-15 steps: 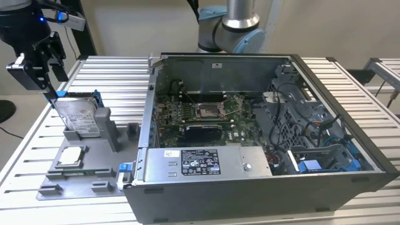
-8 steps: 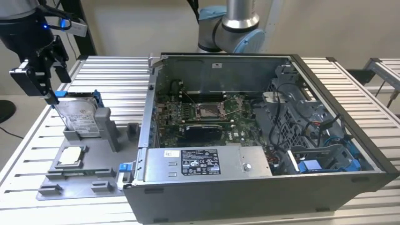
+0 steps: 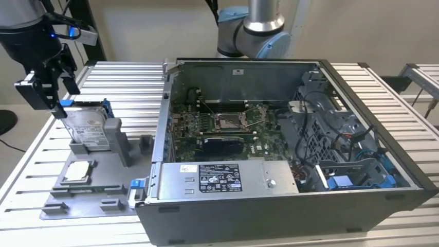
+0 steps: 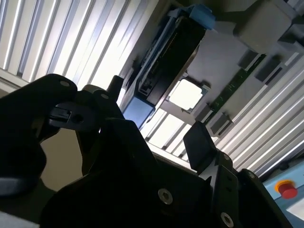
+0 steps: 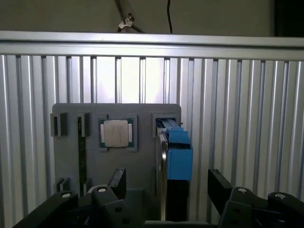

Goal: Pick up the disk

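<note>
Looking at the exterior view's left, we find the tool point(image 3: 60, 93) hanging just over the upper edge of the disk point(image 3: 89, 126). The disk stands upright on its edge in a slot of a grey holder plate point(image 3: 92, 203) that lies on the slatted metal counter point(image 3: 127, 77). We see the disk's white label facing outward and its blue carrier frame showing at the top corner, right beside the tool's fingers. We cannot tell whether they touch it.

In the first wrist view the tool point(image 5: 167, 183) has its two dark fingers point(image 5: 117, 179) spread wide, and the disk point(image 5: 178, 154) runs edge-on between them with a gap on either side, so we judge the tool open and holding nothing. The second wrist view agrees: the tool point(image 4: 156, 111) is parted, with the disk point(image 4: 166, 57) beyond it.

A small square silver chip point(image 3: 77, 171) lies flat in a recess of the same plate, near the disk. To the exterior view's right, an open computer case point(image 3: 274, 211) rests on the counter, well apart from the tool.
</note>
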Available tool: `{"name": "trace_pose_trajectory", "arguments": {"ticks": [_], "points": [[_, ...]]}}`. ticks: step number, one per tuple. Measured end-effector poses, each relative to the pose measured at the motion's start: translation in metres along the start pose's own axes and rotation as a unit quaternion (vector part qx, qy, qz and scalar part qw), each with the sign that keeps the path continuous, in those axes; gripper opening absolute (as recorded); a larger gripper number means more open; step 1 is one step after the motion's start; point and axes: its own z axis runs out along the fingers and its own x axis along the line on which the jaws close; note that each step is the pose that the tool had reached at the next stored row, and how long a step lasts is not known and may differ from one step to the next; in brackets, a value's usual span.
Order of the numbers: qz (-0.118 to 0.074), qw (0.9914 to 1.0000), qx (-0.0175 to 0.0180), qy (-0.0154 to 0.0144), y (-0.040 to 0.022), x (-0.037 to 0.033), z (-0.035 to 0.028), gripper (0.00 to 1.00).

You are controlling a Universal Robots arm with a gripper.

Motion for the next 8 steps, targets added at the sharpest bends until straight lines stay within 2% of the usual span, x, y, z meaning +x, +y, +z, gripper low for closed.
{"name": "trace_pose_trajectory", "arguments": {"ticks": [8], "points": [[0.000, 1.00000, 0.0002, -0.0001, 0.0000, 0.0000, 0.0009, 1.00]]}}
